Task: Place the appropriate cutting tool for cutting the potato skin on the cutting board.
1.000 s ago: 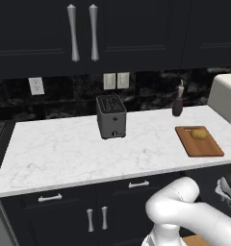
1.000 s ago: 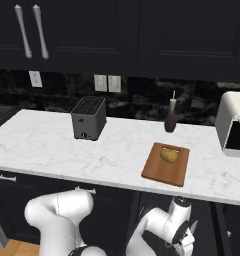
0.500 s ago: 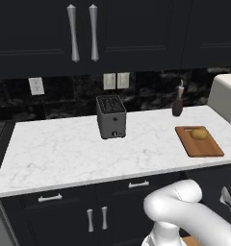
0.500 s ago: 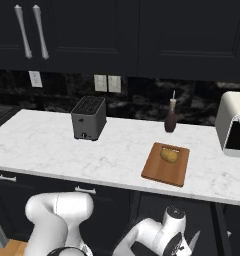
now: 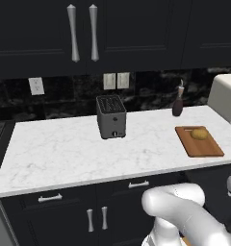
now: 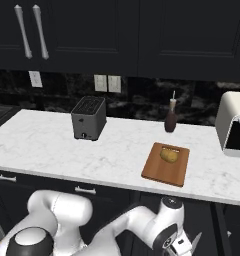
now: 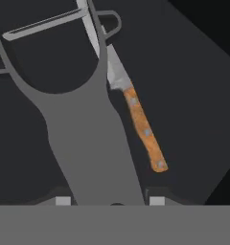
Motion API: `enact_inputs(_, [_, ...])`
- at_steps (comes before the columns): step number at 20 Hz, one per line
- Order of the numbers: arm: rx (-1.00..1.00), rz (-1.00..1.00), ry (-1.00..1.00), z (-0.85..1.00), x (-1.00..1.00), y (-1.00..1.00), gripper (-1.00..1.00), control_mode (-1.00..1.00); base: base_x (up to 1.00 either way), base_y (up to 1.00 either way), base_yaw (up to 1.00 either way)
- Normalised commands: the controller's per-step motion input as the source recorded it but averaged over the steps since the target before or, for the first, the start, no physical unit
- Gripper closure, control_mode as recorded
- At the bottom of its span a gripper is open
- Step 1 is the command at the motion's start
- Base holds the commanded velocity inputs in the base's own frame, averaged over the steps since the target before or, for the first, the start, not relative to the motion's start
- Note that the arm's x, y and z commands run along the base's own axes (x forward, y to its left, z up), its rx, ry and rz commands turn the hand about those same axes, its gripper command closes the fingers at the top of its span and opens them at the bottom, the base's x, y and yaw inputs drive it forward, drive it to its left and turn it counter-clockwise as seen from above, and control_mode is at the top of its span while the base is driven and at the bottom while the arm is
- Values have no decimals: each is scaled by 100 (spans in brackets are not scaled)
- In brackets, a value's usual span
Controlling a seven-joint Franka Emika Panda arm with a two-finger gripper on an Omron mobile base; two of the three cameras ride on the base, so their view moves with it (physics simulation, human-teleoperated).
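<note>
The white marble counter (image 5: 59, 153) carries a dark grey toaster (image 5: 110, 116) toward the back, a dark bottle (image 6: 170, 120) by the backsplash, a white appliance (image 6: 234, 125) at the far right, and the reddish-brown cutting board (image 6: 165, 168) near the front edge with the potato (image 6: 168, 155) resting on its far half. Below counter level, the hand view has the gripper (image 7: 109, 200) open around the flat grey handle of a Y-shaped peeler (image 7: 86, 119), its fingertips (image 7: 63, 200) on either side. A knife (image 7: 136, 112) with an orange-brown riveted handle lies just beside the peeler, its blade partly hidden behind the peeler's head, apparently on a dark drawer floor.
</note>
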Motion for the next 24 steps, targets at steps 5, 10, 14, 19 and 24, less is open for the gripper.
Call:
enact_inputs(5, [-1, 0, 0, 100, -18, 10, 100, -100, 0, 0, 0])
enact_inputs(10, [0, 0, 0, 100, -24, 7, 100, -100, 0, 0, 0])
enact_inputs(14, [0, 0, 0, 100, -1, 12, 100, -100, 0, 0, 0])
enact_inputs(19, [0, 4, 2, 100, 9, 15, 100, -100, 0, 0, 0])
enact_inputs(24, [0, 7, 3, 100, 41, 20, 100, -100, 0, 0, 0])
